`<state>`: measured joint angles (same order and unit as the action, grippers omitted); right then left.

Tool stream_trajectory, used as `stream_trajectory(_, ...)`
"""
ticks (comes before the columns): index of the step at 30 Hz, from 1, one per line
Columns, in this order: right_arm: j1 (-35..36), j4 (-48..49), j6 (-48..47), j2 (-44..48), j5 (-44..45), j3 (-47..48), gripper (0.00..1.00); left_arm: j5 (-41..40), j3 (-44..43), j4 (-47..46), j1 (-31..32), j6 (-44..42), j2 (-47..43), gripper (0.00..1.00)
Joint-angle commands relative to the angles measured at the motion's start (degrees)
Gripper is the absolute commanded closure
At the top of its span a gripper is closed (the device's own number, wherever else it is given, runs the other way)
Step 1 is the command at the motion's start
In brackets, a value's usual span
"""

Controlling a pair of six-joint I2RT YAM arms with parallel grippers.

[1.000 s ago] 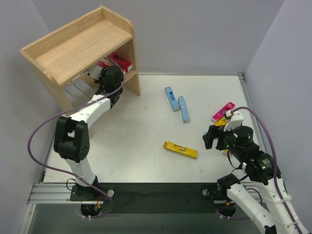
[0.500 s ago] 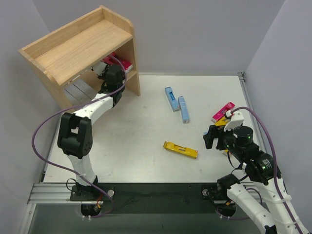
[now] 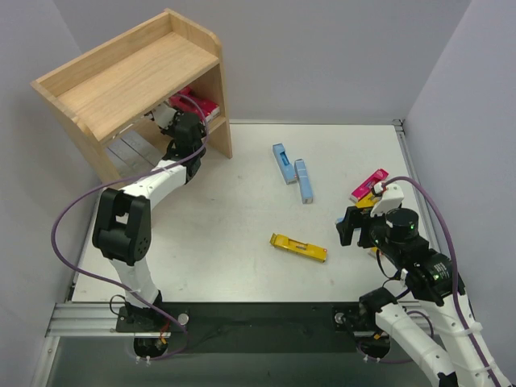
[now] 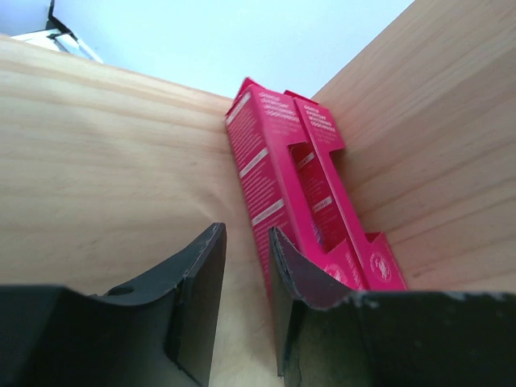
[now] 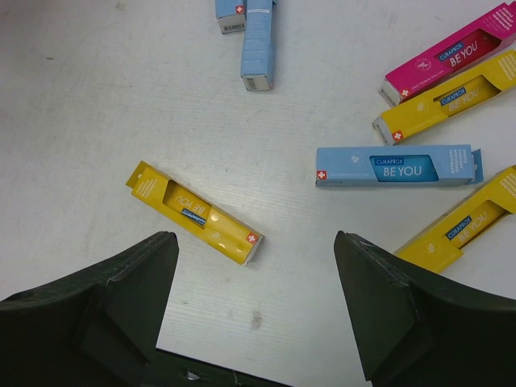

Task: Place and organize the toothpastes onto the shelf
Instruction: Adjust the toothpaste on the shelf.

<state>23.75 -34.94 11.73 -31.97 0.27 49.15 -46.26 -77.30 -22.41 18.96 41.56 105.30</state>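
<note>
Top external view: the left arm [image 3: 153, 181] stretches forward from its base and reaches into the lower tier of the shelf [image 3: 129, 76]. The left fingers [image 4: 201, 274] stand slightly parted with only bare wood showing between them, grasping nothing, just beside the magenta cartons [image 4: 278, 181]. The right arm [image 3: 419, 270] is folded up over the bench's right side. The right fingers [image 5: 129, 282] are spread wide, released and empty, hanging above the loose cartons.

Two magenta toothpastes lie flat, side by side and touching, on the lower tier. The outer one lies against the right side panel [image 4: 427, 121], and both long axes run along that panel toward the back.

On the bench [image 3: 242, 201], two light blue cartons [image 3: 292, 171] lie near mid-bench, roughly parallel and pointing away from the arms. A lone yellow carton [image 3: 298, 247] lies diagonally nearer the front. Under the right wrist lie a light blue carton [image 5: 399, 167] set crosswise, a magenta carton [image 5: 451, 52] and two yellow cartons [image 5: 447, 101], all three slanted alike.

The bench top is pale and matte, enclosed by plain light grey walls [image 3: 339, 56].
</note>
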Motion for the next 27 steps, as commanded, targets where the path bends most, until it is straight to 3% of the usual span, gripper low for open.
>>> stream_trajectory(1, 0.5, 0.7, -0.6, 0.2, 1.0, 0.2, 0.19, -2.1, 3.8, -2.7, 0.4, 2.0, -5.6, 0.61)
stream_trajectory(13, 0.5, -1.0, 0.5, 0.0, 1.1, 0.8, 0.19, -0.8, 10.9, -1.0, 2.5, 4.0, -12.6, 0.59)
stream_trajectory(18, 0.2, -5.0, 2.5, -3.0, 5.7, 3.7, 0.19, 1.3, 16.0, 0.8, 4.2, 4.6, -19.1, 0.55)
stream_trajectory(27, -9.1, -10.1, 9.5, -13.6, 9.3, 8.9, 0.19, 15.4, 23.3, 1.4, 10.7, -12.0, -30.9, 0.49)
